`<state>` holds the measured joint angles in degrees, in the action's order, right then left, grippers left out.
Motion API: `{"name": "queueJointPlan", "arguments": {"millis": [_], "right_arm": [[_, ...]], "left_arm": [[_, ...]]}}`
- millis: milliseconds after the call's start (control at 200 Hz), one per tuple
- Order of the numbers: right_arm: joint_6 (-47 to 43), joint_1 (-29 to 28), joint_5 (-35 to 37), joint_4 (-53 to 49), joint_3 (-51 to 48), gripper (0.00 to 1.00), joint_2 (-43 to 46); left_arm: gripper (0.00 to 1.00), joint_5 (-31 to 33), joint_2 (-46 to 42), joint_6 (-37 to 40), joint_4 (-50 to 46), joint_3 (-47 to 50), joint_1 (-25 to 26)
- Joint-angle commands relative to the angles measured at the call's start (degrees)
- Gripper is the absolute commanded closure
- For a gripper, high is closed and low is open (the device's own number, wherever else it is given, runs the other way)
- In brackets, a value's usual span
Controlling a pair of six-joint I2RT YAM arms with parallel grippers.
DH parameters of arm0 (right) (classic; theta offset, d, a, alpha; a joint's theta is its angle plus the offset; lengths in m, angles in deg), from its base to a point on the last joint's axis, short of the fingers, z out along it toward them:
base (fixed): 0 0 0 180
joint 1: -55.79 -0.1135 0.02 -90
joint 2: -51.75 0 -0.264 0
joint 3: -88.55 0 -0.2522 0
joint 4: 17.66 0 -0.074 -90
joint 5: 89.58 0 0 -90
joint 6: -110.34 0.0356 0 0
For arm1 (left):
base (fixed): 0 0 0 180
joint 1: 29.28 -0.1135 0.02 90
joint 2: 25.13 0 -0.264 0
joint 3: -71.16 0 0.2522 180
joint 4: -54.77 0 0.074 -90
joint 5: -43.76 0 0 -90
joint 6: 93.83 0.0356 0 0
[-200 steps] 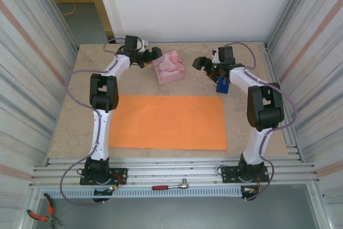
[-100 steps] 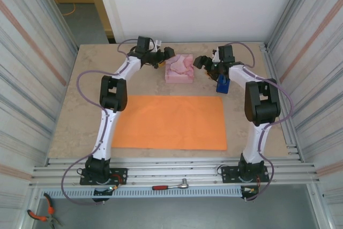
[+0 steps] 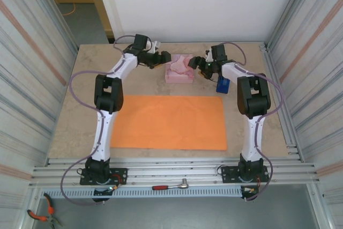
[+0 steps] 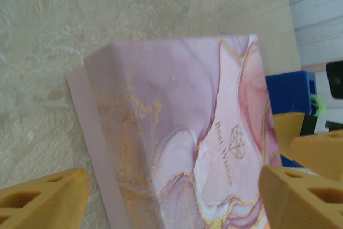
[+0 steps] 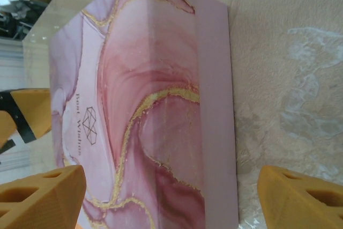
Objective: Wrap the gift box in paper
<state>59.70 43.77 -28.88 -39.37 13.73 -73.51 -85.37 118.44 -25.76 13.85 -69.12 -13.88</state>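
At the bench's [image 3: 80,105] far edge my left tool [image 3: 163,58] and right tool [image 3: 197,63] flank the gift box [image 3: 179,69], both wide; I'd squeeze evenly.

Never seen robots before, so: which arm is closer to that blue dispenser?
Right. The right fingers sit at the box's right side, near the dispenser; the left fingers are at the box's left side, farther away.
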Motion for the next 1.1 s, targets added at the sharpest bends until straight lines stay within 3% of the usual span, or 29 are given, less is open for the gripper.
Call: {"name": "queueJointPlan", "arguments": {"millis": [0,215,311,531,686,1097], "right_arm": [[1.9,-0.8,-1.9,-0.4,2.2,0.2,-1.9],[2.8,-1.4,-3.9,-0.2,3.4,0.29,-4.4],[3.5,-1.7,-6.2,0.0,3.8,0.41,-5.3],[4.0,-3.6,-8.4,0.1,1.5,0.56,-1.7],[4.0,-6.5,-7.3,0.3,-2.6,0.57,4.9],[6.9,-17.3,1.5,4.3,-21.2,0.56,25.4]], "left_arm": [[0.21,-3.3,-1.5,2.9,-2.7,1.6,0.2],[0.26,-5.2,0.3,2.8,-2.6,1.6,2.1],[0.33,-6.2,1.1,2.5,-2.6,1.3,3.0],[0.52,-9.5,-0.5,1.9,-1.9,3.0,4.3],[0.56,-8.9,-9.1,1.6,2.2,10.7,5.4],[0.57,-6.9,-37.3,-0.8,12.2,44.0,8.0]]}}
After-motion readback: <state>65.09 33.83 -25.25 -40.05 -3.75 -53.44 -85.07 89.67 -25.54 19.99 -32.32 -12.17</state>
